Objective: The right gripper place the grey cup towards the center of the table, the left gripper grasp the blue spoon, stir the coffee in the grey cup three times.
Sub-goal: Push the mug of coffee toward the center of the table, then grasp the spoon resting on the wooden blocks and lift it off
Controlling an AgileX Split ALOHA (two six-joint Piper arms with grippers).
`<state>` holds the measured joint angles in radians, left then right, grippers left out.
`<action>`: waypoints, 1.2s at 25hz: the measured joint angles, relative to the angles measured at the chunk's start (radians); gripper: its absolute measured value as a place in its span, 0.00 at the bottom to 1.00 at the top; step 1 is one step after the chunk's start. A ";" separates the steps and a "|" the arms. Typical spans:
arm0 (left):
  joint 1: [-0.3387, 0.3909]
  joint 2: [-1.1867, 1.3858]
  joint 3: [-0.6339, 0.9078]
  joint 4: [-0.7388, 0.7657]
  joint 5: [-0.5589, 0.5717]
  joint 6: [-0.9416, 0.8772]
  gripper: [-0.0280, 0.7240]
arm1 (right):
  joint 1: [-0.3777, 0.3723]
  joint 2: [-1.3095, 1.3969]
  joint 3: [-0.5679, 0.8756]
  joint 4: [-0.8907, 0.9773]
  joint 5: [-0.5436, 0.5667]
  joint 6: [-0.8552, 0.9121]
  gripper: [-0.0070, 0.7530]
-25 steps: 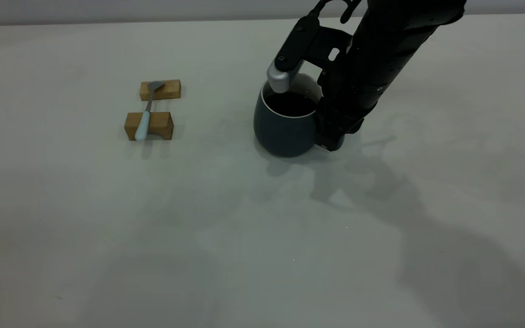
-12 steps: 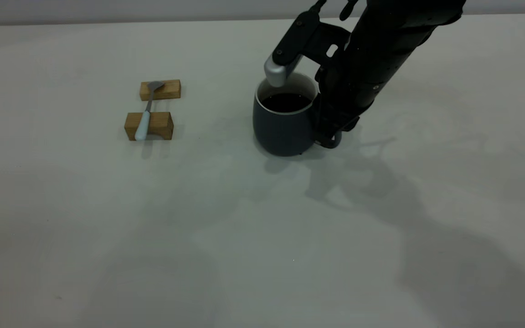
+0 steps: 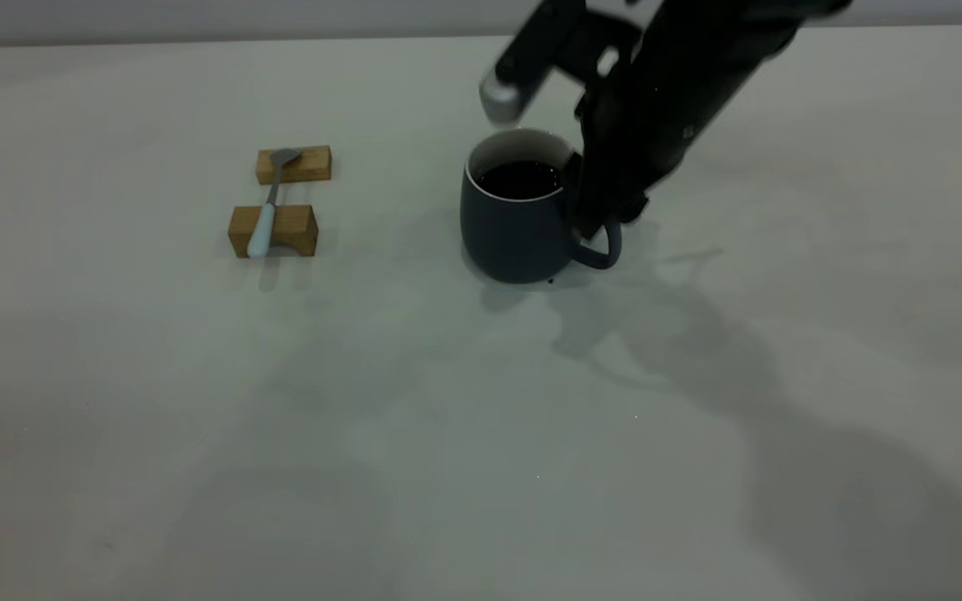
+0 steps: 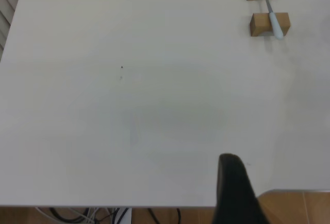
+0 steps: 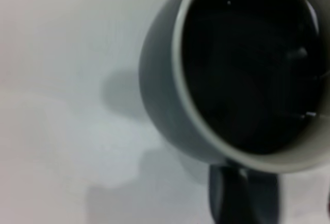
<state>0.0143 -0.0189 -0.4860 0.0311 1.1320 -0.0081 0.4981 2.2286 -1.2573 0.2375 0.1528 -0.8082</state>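
The grey cup (image 3: 506,238) stands upright on the table (image 3: 448,434), a little right of the middle, with dark coffee (image 3: 518,178) inside and its loop handle (image 3: 608,250) pointing right. My right gripper (image 3: 594,219) hangs open just above the handle, not holding it. The right wrist view looks down on the cup (image 5: 165,95), the coffee (image 5: 247,64) and the handle (image 5: 245,198). The blue spoon (image 3: 264,227) lies across two wooden blocks at the left and also shows in the left wrist view (image 4: 276,23). My left gripper (image 4: 232,188) is parked at the table's edge, far from the spoon.
The two wooden blocks (image 3: 293,164) (image 3: 281,231) lie one behind the other under the spoon. A tiny dark speck (image 3: 549,282) sits by the cup's base. The table's back edge runs along the wall behind the arm.
The cup has settled flat on the table. My right gripper has let go of the handle and risen, so the handle now shows.
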 joint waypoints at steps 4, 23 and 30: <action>0.000 0.000 0.000 0.000 0.000 0.000 0.71 | 0.000 -0.126 0.000 0.001 0.176 0.055 0.92; 0.000 0.000 0.000 0.000 0.000 0.000 0.71 | -0.008 -1.128 0.043 -0.201 1.083 0.655 0.91; 0.000 0.000 0.000 0.000 0.000 0.000 0.71 | -0.008 -1.462 0.287 -0.209 1.084 0.682 0.90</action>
<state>0.0143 -0.0189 -0.4860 0.0311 1.1320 -0.0081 0.4901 0.7664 -0.9701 0.0281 1.2366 -0.1260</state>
